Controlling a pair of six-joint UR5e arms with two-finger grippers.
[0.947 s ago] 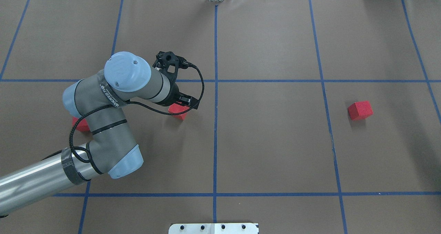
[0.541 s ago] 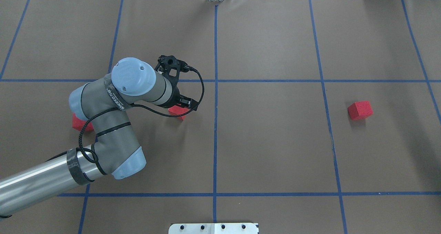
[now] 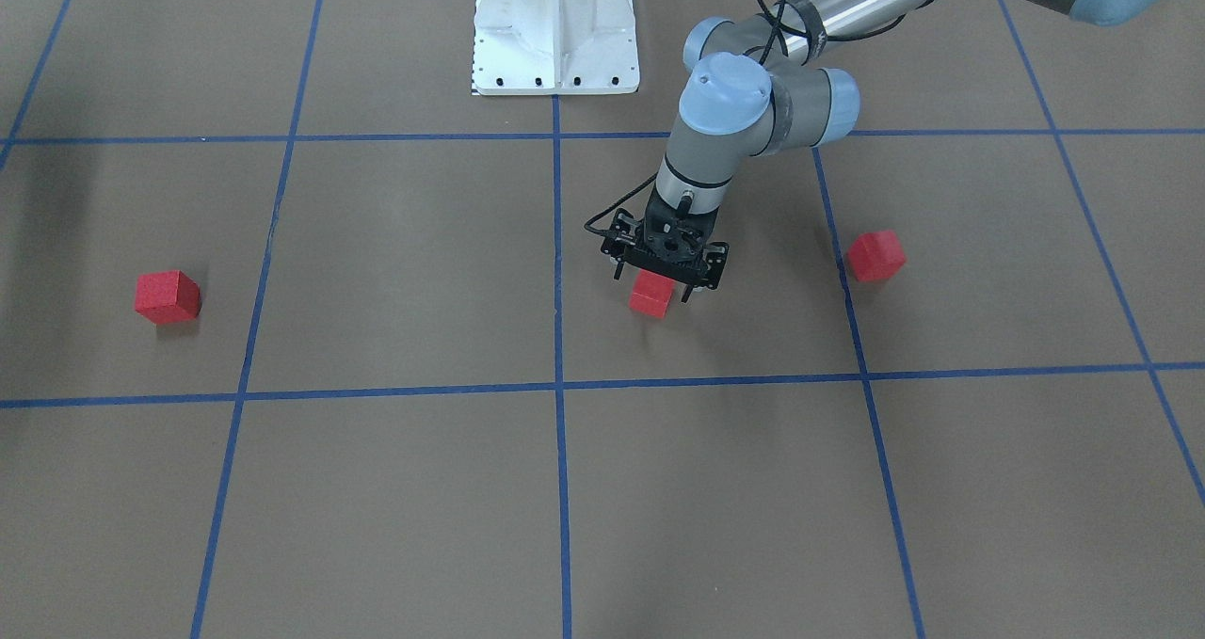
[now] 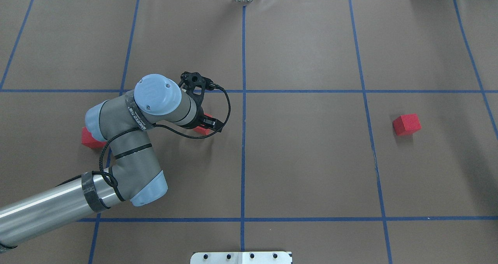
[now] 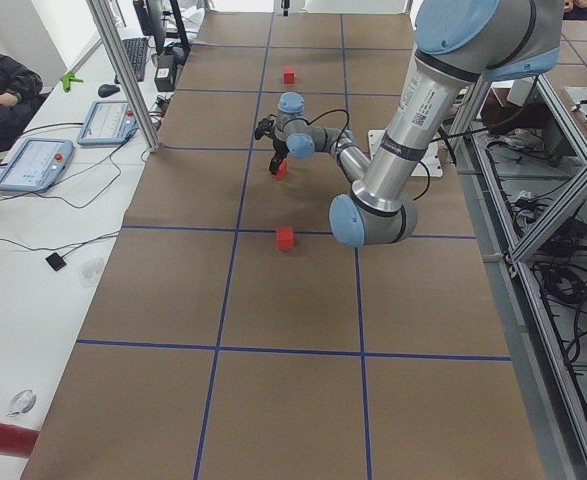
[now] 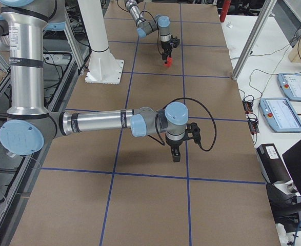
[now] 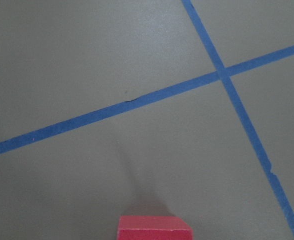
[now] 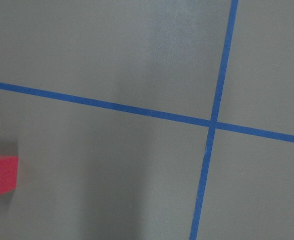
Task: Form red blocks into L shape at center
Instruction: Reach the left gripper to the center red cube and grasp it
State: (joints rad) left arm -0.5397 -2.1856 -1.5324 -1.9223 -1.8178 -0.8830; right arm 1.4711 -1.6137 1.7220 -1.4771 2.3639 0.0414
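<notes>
Exterior front-facing: left gripper (image 3: 656, 288) spread astride centre-frame red block (image 3: 651, 298), hidden overhead by wrist (image 4: 186, 109); other red blocks (image 3: 167, 297) (image 3: 875, 255) far left, right; right gripper (image 6: 176, 154) unreadable.

Work surface and surroundings

A brown paper sheet (image 4: 311, 159) covers the whole surface, divided into large squares by blue tape lines (image 4: 243, 170). In the exterior left view, a white bench (image 5: 33, 320) runs along the left edge, carrying two control tablets (image 5: 33, 165) and a keyboard (image 5: 135, 57). A metal post (image 5: 125, 75) stands at upper left.
</notes>
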